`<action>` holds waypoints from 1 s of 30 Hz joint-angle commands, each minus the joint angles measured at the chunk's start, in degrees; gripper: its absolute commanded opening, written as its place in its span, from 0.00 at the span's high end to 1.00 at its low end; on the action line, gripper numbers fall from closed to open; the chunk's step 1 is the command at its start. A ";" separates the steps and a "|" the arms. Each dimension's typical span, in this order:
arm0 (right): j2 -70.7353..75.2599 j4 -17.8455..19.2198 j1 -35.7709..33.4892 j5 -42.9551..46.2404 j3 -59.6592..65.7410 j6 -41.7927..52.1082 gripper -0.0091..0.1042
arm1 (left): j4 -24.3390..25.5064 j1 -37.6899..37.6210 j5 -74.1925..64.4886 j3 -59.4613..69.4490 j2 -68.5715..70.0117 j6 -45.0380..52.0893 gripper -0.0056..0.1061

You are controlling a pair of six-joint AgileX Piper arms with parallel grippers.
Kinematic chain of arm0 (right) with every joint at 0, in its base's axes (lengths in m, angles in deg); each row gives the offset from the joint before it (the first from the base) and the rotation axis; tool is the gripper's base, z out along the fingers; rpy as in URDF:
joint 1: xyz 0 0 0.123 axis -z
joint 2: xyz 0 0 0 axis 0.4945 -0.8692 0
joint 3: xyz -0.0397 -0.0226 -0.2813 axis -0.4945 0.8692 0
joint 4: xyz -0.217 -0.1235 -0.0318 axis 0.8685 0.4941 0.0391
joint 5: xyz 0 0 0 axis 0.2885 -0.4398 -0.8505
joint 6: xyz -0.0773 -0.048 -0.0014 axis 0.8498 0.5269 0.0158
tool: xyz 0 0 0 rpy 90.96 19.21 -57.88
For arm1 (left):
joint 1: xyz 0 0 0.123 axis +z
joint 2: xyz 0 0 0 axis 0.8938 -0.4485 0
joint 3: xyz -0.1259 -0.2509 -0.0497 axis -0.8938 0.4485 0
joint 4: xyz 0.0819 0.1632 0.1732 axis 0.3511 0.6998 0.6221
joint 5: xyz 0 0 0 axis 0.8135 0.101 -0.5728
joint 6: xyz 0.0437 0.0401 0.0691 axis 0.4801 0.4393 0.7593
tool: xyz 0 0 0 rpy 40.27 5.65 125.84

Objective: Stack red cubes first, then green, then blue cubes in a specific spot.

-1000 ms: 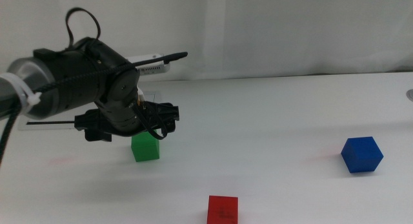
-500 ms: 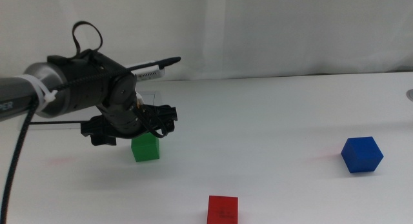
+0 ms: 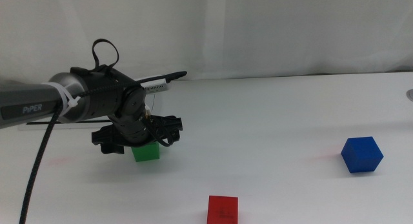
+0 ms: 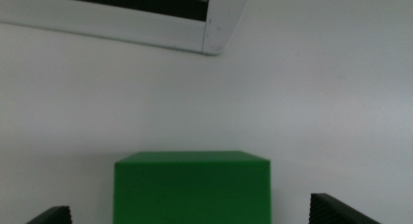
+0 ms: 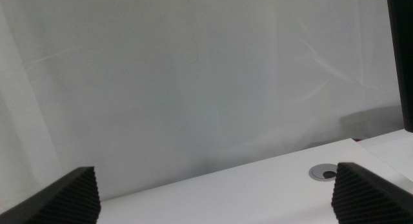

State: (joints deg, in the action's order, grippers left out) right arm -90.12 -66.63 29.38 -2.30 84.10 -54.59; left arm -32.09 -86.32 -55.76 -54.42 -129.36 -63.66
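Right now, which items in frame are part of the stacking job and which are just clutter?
Job:
- red cube, near edge of the table
- green cube, on the table between the open left gripper fingers, ungrasped
- blue cube, far right
- right gripper, open, waiting off the table

Clutter:
- grey-framed panel behind the green cube
- round grommet in the tabletop

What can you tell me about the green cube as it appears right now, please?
The green cube is small, matte and plain-faced, sitting flat on the white table, left of the red and blue cubes. The left gripper hangs directly over it, jaws open wide to either side; the wrist view shows gaps, so nothing grips it yet.
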 commanded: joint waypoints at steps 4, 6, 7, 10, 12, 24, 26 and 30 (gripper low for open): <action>0.22 0.34 -0.23 0.48 0.19 0.41 0.06 | -0.58 0.24 0.91 -0.05 -0.09 -0.12 0.13; 0.22 0.34 -0.23 0.48 0.19 0.41 0.06 | -0.58 0.24 0.94 -0.05 -0.48 -0.12 0.17; 0.22 0.34 -0.23 0.48 0.19 0.41 0.06 | -0.58 0.24 0.71 -0.05 -0.71 -0.12 0.18; 0.22 0.34 -0.23 0.48 0.19 0.41 0.06 | -0.58 0.24 0.02 -0.05 -1.71 -0.12 0.33; 0.22 0.34 -0.23 0.48 0.19 0.41 0.06 | -0.44 0.24 0.02 -0.05 -2.42 -0.12 0.48; 0.22 0.34 -0.23 0.48 0.19 0.41 0.06 | 4.16 0.24 -0.75 -0.15 -2.15 0.73 0.98; 0.22 0.34 -0.23 0.48 0.19 0.41 0.06 | 4.06 0.12 -0.99 -0.15 -1.09 1.82 0.98; 0.22 0.34 -0.23 0.48 0.19 0.41 0.06 | 2.04 0.12 -1.57 -0.15 3.76 3.61 0.98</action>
State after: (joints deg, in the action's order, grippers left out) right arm -90.12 -66.63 29.38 -2.30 84.10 -54.33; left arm -28.92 -86.32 -56.85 -54.42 -128.44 -60.75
